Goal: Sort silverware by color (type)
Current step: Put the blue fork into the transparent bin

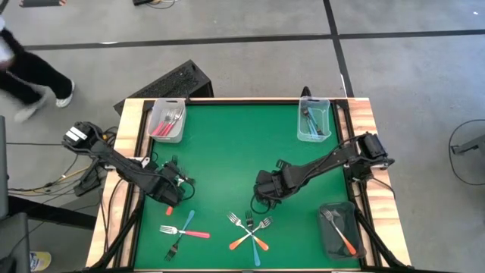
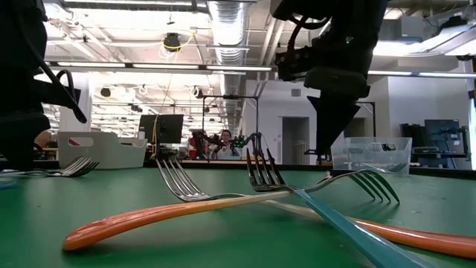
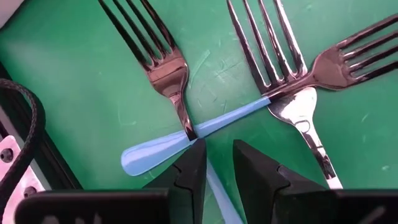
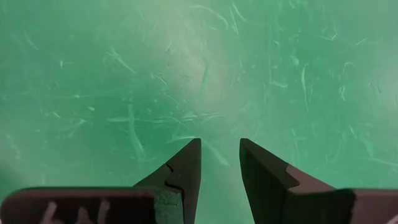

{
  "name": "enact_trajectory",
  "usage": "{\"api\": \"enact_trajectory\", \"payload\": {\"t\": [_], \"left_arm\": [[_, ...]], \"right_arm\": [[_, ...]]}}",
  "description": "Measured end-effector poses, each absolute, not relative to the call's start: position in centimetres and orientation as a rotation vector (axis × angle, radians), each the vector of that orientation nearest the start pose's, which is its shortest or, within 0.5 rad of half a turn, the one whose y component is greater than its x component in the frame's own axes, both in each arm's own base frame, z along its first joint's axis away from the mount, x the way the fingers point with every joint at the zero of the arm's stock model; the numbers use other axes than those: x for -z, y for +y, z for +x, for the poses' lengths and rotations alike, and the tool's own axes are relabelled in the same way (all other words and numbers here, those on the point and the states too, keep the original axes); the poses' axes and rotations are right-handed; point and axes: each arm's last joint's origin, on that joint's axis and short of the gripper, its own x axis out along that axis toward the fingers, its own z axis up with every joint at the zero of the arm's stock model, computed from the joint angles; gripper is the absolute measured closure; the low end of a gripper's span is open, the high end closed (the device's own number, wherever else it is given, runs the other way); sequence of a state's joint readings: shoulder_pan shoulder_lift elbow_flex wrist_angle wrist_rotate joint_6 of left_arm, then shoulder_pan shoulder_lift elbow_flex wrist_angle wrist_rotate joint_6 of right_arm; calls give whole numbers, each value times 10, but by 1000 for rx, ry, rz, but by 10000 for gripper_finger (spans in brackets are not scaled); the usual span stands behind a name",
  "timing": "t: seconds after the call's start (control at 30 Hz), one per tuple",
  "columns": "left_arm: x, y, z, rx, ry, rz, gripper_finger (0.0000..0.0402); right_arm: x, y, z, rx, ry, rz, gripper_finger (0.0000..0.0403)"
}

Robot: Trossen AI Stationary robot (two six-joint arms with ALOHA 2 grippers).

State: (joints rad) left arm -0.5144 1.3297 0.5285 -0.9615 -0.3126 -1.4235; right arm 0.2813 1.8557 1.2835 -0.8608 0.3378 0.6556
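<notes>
The left gripper [image 3: 217, 165] hangs low over crossed forks, narrowly parted astride a blue-handled fork [image 3: 186, 134]. The right gripper [image 4: 219, 162], slightly parted and empty, faces bare green mat [image 4: 199, 74].

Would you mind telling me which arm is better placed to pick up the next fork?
Probably the left: the left gripper hovers open right over a crossed blue-handled metal fork. The right gripper, also open, sees only bare green table mat.

The dark left gripper [image 3: 217, 163] hangs low over the table's left front, fingers slightly parted. The dark right gripper [image 4: 219, 163] points down mid-table, fingers likewise parted.
</notes>
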Motion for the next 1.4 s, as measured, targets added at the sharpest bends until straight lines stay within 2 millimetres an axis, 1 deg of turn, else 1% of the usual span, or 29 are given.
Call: {"api": "enact_trajectory", "payload": {"t": [0.17, 0.27, 0.37, 0.43, 0.53, 0.67, 0.83, 0.93, 1.03, 1.13, 1.23, 1.3, 1.4], "left_arm": [[-132, -67, 137, -923, 1299, -403, 334], [-134, -68, 138, -943, 1294, -441, 334], [-145, -72, 141, -956, 1349, -478, 334], [-156, -75, 146, -953, 1336, -460, 334], [-163, -74, 149, -949, 1320, -402, 331], [-162, -74, 148, -960, 1322, -419, 307], [-157, -79, 149, -978, 1342, -470, 255], [-152, -83, 149, -995, 1375, -464, 230], [-145, -85, 149, -1032, 1408, -432, 218], [-136, -86, 149, -1061, 1444, -416, 220], [-130, -86, 149, -1058, 1469, -414, 231], [-128, -88, 151, -1024, 1469, -415, 243], [-127, -89, 153, -976, 1472, -406, 274]], "right_arm": [[-180, 86, 333, 485, 1287, 104, 269], [-180, 86, 332, 485, 1288, 103, 269], [-180, 86, 332, 487, 1294, 99, 269], [-183, 85, 330, 486, 1297, 95, 269], [-191, 84, 327, 488, 1285, 100, 269], [-210, 86, 321, 492, 1213, 98, 269], [-229, 89, 311, 478, 1151, 99, 269], [-237, 90, 307, 481, 1127, 93, 269], [-239, 90, 306, 491, 1111, 86, 269], [-238, 90, 307, 498, 1112, 88, 269], [-235, 89, 308, 508, 1116, 93, 269], [-233, 89, 309, 512, 1119, 95, 269], [-233, 91, 309, 520, 1114, 111, 269]]}}
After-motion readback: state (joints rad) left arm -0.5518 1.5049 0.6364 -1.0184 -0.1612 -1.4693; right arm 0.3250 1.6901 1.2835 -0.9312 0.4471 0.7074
